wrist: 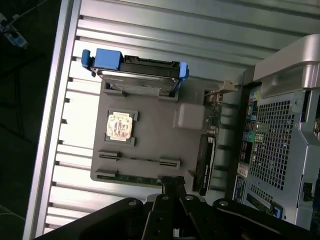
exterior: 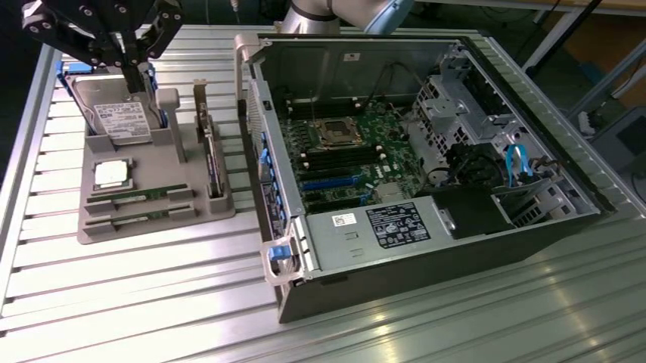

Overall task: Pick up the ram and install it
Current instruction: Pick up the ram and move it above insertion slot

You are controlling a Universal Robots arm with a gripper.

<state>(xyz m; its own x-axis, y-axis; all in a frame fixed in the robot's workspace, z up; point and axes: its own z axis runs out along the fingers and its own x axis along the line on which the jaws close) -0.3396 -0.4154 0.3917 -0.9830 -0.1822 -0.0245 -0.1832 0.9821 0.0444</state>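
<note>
On the exterior view's left, your black gripper [exterior: 136, 85] hangs with its fingers pressed together, holding nothing, above a silver hard drive [exterior: 123, 117] whose white label [exterior: 123, 121] is too small to read. Nearer the camera, the grey plastic tray [exterior: 151, 231] carries a square silver processor chip [exterior: 111, 174] and two thin green ram sticks [exterior: 136, 196], both lying side by side in their slots. To their right stands a dark expansion card [exterior: 209, 147], then the open black computer case [exterior: 424, 261]. The white print on its black label [exterior: 397, 224] is unreadable.

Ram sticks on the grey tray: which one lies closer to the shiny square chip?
The stick right beside the square chip; the other stick lies one slot farther, along the tray's edge.
</note>
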